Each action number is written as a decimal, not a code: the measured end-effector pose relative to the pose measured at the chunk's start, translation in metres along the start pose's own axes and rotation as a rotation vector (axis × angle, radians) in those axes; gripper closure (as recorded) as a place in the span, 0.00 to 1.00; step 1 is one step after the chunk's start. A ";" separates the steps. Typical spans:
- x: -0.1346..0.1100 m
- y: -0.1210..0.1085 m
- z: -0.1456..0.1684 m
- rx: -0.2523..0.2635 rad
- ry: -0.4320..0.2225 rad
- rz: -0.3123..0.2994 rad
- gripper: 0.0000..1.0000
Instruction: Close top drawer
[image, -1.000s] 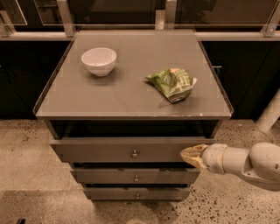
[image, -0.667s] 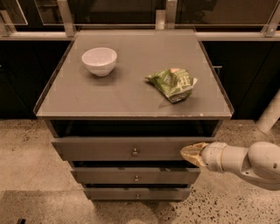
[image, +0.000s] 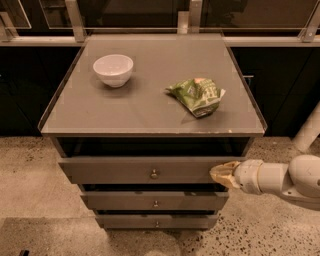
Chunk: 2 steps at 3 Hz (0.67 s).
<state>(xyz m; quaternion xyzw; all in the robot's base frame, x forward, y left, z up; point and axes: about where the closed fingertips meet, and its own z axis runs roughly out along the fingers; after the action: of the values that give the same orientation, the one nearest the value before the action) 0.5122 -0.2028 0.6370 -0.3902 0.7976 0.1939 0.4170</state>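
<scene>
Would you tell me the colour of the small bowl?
The small round bowl is white, camera view; pincer at grey-brown top drawer's right end.

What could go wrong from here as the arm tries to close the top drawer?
The gripper sits at the far right end of the top drawer, well away from its central knob. An off-centre push might skew the drawer and jam it. The gripper could also slip off the right edge. A hard shove may jolt the white bowl and green bag above.

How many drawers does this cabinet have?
3, stacked: the top drawer, pulled out, with the gripper at its right end; the middle drawer beneath it; the bottom drawer lowest.
</scene>
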 end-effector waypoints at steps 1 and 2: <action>-0.003 -0.004 -0.046 0.016 0.037 0.065 1.00; -0.003 -0.003 -0.050 0.015 0.041 0.073 0.82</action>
<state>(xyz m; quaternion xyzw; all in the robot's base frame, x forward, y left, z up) 0.4899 -0.2355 0.6686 -0.3615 0.8212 0.1950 0.3961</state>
